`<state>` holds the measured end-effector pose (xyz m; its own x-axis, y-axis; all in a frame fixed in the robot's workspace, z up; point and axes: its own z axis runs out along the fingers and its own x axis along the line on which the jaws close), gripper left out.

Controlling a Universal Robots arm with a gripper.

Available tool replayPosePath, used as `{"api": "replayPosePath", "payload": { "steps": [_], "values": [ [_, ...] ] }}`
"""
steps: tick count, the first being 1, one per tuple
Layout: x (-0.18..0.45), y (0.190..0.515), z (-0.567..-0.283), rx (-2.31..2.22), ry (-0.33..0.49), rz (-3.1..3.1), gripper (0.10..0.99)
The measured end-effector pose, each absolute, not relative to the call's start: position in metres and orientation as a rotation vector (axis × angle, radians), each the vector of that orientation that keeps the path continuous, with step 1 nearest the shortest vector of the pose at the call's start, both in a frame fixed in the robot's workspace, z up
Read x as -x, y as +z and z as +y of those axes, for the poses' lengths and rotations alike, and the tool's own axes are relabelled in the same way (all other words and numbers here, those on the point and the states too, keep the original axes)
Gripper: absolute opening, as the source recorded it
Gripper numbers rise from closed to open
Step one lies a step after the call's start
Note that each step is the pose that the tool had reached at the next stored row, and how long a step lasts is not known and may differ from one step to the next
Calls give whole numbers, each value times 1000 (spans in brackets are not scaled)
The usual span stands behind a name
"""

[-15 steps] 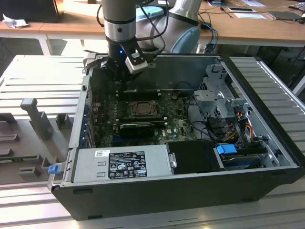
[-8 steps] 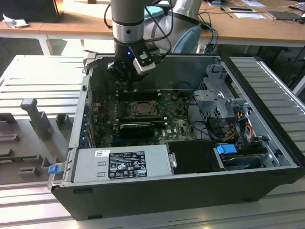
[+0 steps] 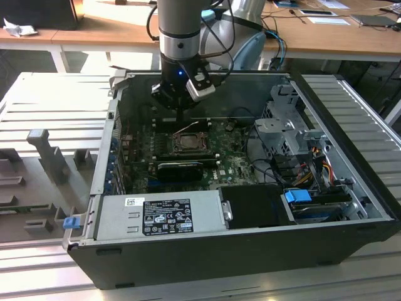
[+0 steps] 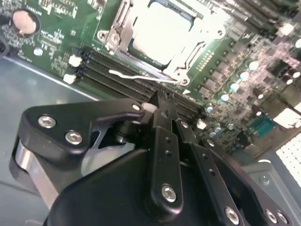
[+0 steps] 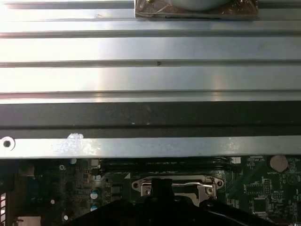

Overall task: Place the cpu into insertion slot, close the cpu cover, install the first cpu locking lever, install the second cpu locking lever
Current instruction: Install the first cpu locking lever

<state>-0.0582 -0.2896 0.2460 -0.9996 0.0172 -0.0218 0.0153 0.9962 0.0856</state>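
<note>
Step in hand, as I judge it: first locking lever. The cpu (image 4: 160,33) sits in the socket, a flat square with a dull silver top that glares bright in the second wrist view. The cpu cover (image 4: 197,49), a thin grey metal frame, looks laid down around it. The gripper (image 4: 162,104) hovers just beside the socket, its black fingers pressed together and holding nothing. The locking lever (image 4: 136,75), a thin bent shiny wire rod, lies loose over the dark memory slots (image 4: 106,77) and is not latched. This step likely calls for pushing the lever down and tucking it sideways under its catch. All of it is on a green motherboard (image 4: 51,52) inside a grey steel computer case (image 3: 250,251).
</note>
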Motion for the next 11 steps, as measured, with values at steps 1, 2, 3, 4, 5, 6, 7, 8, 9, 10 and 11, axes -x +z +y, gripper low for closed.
{"api": "replayPosePath", "payload": {
  "steps": [1,2,3,4,5,6,7,8,9,10,11],
  "values": [
    [58,246,-290,-25,142,3115,106],
    [58,245,-290,-25,143,3113,106],
    [58,242,-290,-22,143,3112,106],
    [57,240,-290,-15,143,3111,106],
    [55,238,-290,-9,143,3111,106],
    [53,237,-290,-7,143,3111,106],
    [49,234,-290,-4,143,3111,106],
    [46,232,-289,-4,143,3111,106],
    [43,230,-289,-3,143,3111,106],
    [41,229,-289,-2,143,3111,106],
    [40,228,-289,2,143,3111,106]
  ]
}}
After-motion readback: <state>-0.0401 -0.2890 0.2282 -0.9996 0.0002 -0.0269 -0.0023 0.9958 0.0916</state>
